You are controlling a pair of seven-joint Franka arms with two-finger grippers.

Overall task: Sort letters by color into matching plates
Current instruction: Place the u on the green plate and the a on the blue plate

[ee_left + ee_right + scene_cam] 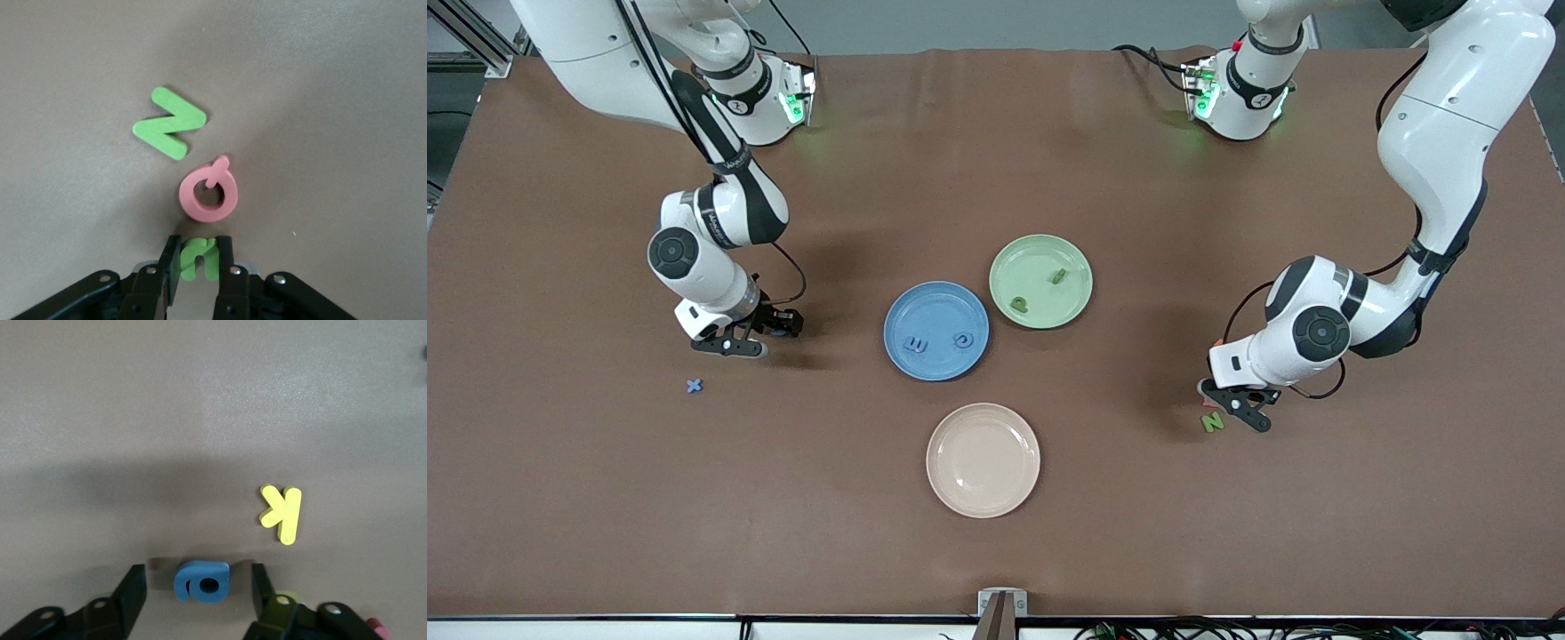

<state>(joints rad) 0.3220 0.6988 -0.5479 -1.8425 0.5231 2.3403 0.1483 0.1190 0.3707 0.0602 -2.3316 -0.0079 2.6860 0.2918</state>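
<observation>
Two risks are facing you: the left hand (pixel 198 263) is pinching a small green letter (pixel 199 257) low over the surface right beside a pink letter (pixel 209 193) it could drag, while the right hand (pixel 199 593), fingers spread around a blue letter (pixel 202 581), could nudge it aside when closing.

A high front camera faces both robot bases across the table (pixel 996 551), while each wrist camera looks straight down, close to that table: the left at the green N (pixel 169 123), which the front view shares.
</observation>
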